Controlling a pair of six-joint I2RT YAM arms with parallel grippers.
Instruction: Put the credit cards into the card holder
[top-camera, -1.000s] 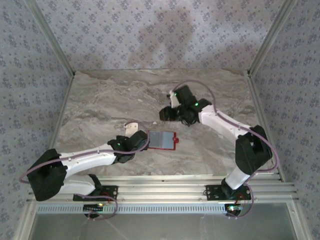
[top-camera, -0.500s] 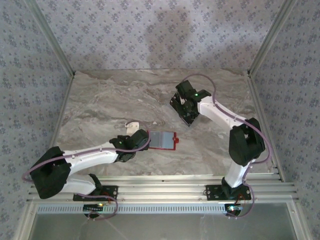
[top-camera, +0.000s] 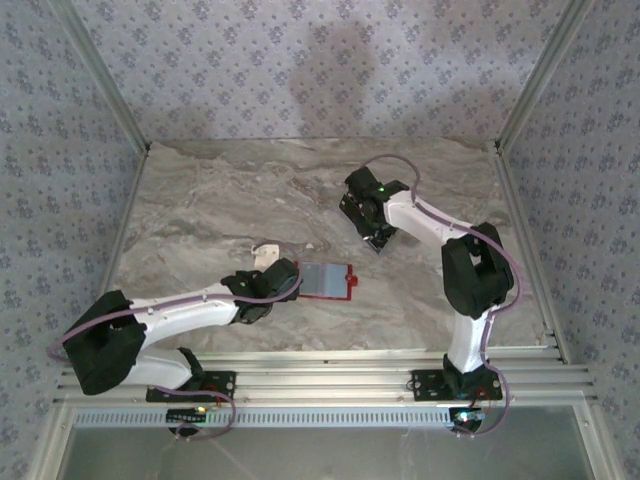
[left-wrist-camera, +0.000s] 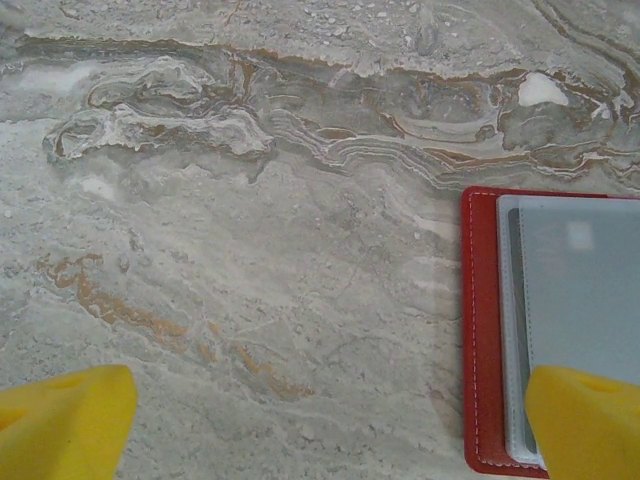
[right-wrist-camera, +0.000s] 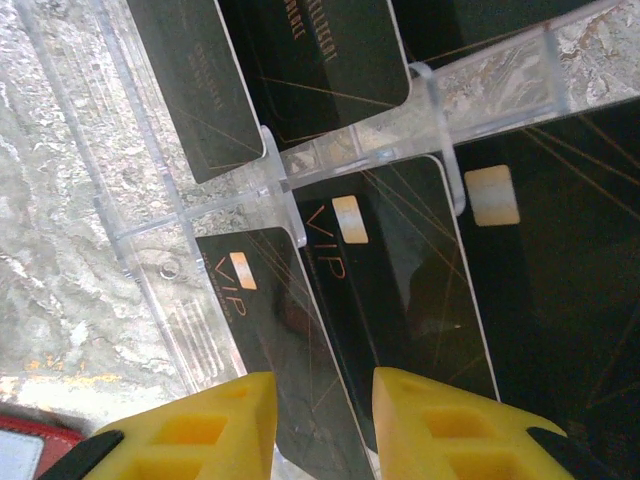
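Observation:
The card holder (top-camera: 326, 281) lies open on the marble, red rim (left-wrist-camera: 482, 330) around a pale grey-blue inside. My left gripper (top-camera: 291, 284) hovers low at its left edge, open wide (left-wrist-camera: 328, 420), one yellow fingertip (left-wrist-camera: 585, 415) over the holder's corner, nothing between the jaws. Several black credit cards (top-camera: 376, 233) stand in a clear plastic rack (right-wrist-camera: 150, 250) at the back right. My right gripper (top-camera: 371, 222) reaches down onto them; its jaws (right-wrist-camera: 325, 420) stand narrow on either side of a black VIP card (right-wrist-camera: 270, 320), with another card (right-wrist-camera: 400, 290) beside it. Contact is unclear.
A small pale object (top-camera: 265, 254) lies on the marble just behind my left wrist. Patterned walls and metal posts close in the table on three sides. The rail (top-camera: 320, 365) with both arm bases runs along the near edge.
My right arm folded in and turned its wrist over the rack, and its jaws narrowed around the cards. The left arm and the card holder stayed where they were.

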